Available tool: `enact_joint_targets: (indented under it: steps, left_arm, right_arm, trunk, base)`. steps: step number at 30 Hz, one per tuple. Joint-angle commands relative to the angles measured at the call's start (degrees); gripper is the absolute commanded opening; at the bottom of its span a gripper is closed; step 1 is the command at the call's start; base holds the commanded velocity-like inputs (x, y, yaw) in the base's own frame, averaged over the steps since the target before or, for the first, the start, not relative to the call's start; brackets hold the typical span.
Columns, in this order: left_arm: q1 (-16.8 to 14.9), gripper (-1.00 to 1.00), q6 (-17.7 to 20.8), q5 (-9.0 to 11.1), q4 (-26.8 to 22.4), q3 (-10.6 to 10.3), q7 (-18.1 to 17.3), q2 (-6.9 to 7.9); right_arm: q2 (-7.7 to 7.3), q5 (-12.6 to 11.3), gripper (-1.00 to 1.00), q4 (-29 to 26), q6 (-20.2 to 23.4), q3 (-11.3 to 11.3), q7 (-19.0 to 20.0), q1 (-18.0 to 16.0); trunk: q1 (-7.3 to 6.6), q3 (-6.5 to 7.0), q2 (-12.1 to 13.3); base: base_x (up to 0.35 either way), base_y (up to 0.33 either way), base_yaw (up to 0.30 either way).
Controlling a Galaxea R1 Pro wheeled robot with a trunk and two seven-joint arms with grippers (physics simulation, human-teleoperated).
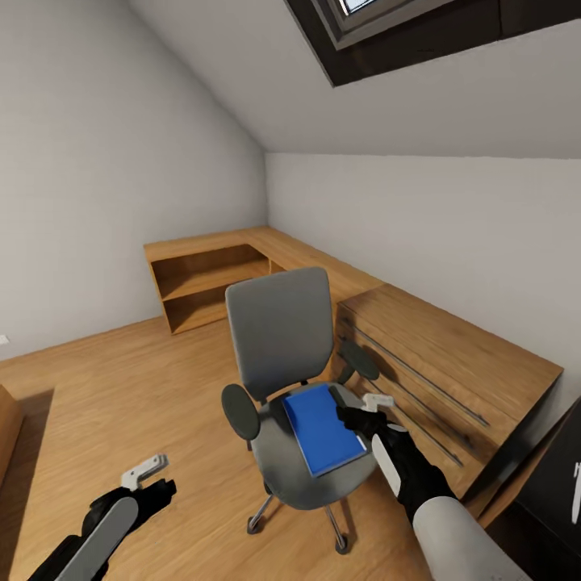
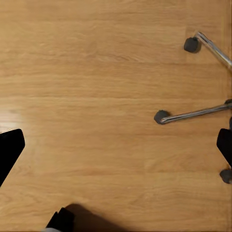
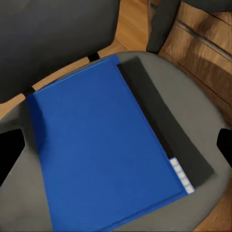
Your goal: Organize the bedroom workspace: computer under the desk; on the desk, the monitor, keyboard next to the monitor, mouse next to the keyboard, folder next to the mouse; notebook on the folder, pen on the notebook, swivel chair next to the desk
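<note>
Hovering my right pincer (image 1: 365, 413), jaws apart, over the folder (image 1: 323, 429) on the swivel chair (image 1: 282, 339) so I can grab it.

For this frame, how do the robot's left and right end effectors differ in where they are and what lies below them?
The right end effector hovers over the swivel chair seat, beside the blue folder; the left end effector hangs low over bare wood floor, away from the chair. The right wrist view looks down on the folder, the left wrist view on floor and chair casters. Both look open and hold nothing.
</note>
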Motion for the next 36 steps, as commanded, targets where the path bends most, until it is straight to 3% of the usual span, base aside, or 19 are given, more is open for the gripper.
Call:
enact_joint_targets:
  steps: [1, 3, 6, 8, 11, 13, 15, 18, 36]
  left_arm:
    - [-0.8, 1.00, 1.3, 0.7, -0.2, 1.2, -0.1, -0.48]
    - [-1.4, 1.00, 2.4, 1.1, -0.4, 2.2, -1.2, -1.06]
    - [-1.8, 1.00, 2.7, 1.1, -0.4, 2.1, -1.8, -1.50]
    - [-2.0, 1.00, 2.4, 0.2, -0.9, -1.1, -2.2, -1.22]
    - [-2.1, 1.00, 1.3, -1.2, -3.3, -2.2, -2.4, -0.24]
    - [-2.0, 1.00, 0.1, -2.4, -8.2, -3.4, -2.5, 1.01]
    - [0.3, 1.00, -1.5, -2.9, -13.1, -5.6, -2.6, 1.52]
    - [1.5, 1.00, -5.3, -3.2, -15.2, -10.1, -2.4, 2.10]
    - [1.7, 1.00, -6.4, -3.2, -15.5, -11.1, -2.2, 2.40]
  right_arm:
    - [-0.44, -1.8, 1.00, 1.9, -0.8, -0.3, 0.8, -1.2]
    - [-1.17, -3.9, 1.00, 4.0, -1.8, -0.3, 2.0, -2.6]
    - [-1.91, -5.9, 1.00, 5.4, -2.5, -0.4, 3.2, -3.6]
    - [-2.13, -7.0, 1.00, 6.1, -3.1, -0.4, 3.8, -4.1]
    - [-2.06, -7.3, 1.00, 6.2, -3.4, -0.4, 3.9, -4.2]
    - [-2.02, -7.5, 1.00, 6.2, -3.3, -0.4, 4.0, -4.2]
    - [-2.06, -7.5, 1.00, 6.0, -3.2, -0.4, 4.1, -4.2]
    - [-2.16, -7.6, 1.00, 5.8, -3.0, -0.4, 4.1, -4.2]
    - [-2.09, -7.5, 1.00, 5.7, -3.5, -0.4, 4.1, -4.2]
  trunk:
    - [0.23, -0.25, -0.5]
    - [0.66, -0.61, -1.3]
    - [1.32, -1.15, -2.5]
    - [1.76, -1.50, -3.3]
    - [2.42, -2.04, -4.5]
    - [2.86, -2.40, -5.3]
    - [3.30, -2.76, -6.1]
    - [3.96, -3.30, -7.3]
    - [7.91, -6.53, -14.5]
  base:
    - [0.000, 0.000, 0.000]
    - [0.000, 0.000, 0.000]
    - [0.000, 0.000, 0.000]
    - [0.000, 0.000, 0.000]
    - [0.000, 0.000, 0.000]
    - [0.000, 0.000, 0.000]
    - [0.000, 0.000, 0.000]
    - [0.000, 0.000, 0.000]
    - [0.000, 0.000, 0.000]
